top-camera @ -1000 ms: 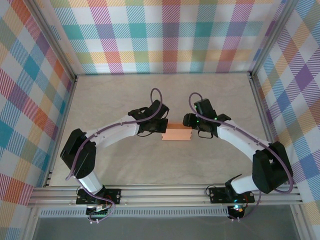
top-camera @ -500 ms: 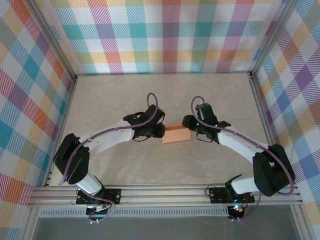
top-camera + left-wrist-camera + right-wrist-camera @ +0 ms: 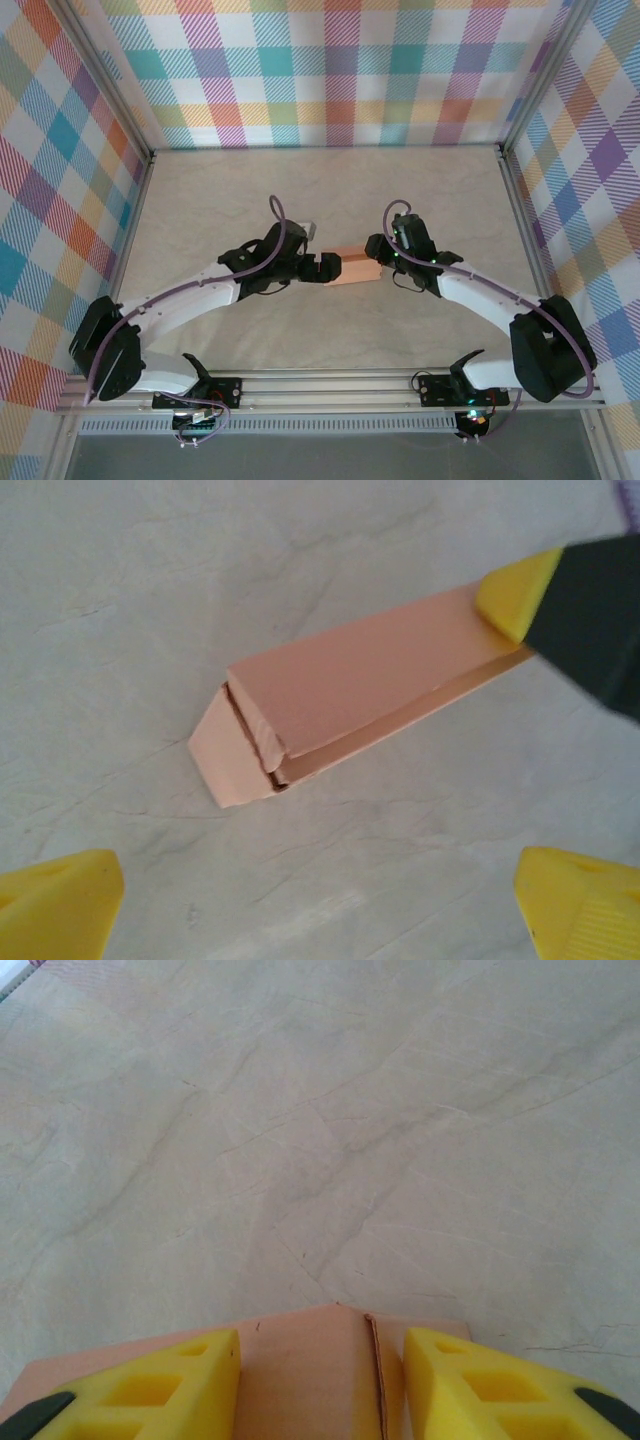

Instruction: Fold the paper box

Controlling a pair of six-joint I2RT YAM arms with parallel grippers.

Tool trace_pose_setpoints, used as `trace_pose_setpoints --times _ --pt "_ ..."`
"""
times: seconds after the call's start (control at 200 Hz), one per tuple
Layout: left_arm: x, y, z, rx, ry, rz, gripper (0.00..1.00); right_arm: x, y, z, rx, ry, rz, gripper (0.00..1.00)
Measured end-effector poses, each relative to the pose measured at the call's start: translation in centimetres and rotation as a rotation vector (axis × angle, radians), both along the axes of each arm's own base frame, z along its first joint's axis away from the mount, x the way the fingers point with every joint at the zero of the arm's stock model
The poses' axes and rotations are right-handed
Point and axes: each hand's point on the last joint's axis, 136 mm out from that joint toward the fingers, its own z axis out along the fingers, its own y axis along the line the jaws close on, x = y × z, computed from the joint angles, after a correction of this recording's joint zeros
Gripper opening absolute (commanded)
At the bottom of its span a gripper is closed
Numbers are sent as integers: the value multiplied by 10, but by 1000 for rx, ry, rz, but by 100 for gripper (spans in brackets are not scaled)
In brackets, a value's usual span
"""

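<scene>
Top external view shows the paper box held above the pale table, near the middle, between the two arms. The left gripper is just beside the left end of the box, and the right gripper is at its right end. From the left wrist camera the box is a long, nearly closed shape held in the air. Its near end flap is not fully pressed in, and a small gap shows at the corner. The left fingers are spread wide at the two lower corners of that picture; they hold nothing and are apart from the box. At the far end one yellow finger of the right gripper lies over the top face of the box. From the right wrist camera the right fingers stand apart on either side of the end of the box, and the card shows between them. They clamp it. A seam runs across the card near the right-hand finger.
</scene>
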Motion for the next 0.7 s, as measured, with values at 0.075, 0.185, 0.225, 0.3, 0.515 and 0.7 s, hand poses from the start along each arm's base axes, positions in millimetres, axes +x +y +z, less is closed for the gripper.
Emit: trace_pose_setpoints --times 0.075,0.185,0.225,0.3,0.515,0.7 --pt "5 -5 9 -65 1 43 94 -1 0 0 1 -2 2 46" --pt "14 -8 17 -142 16 111 76 -4 0 0 3 -5 5 46" --pt "18 -8 15 -158 29 136 71 -5 -1 0 3 -5 6 46" --pt "24 -7 4 -158 65 171 62 -6 -1 0 5 -4 8 46" --pt "29 -2 -31 -136 162 245 34 -10 -3 0 7 -7 9 46" --pt "25 -4 -44 -155 190 248 27 -12 -3 -2 2 1 10 46"
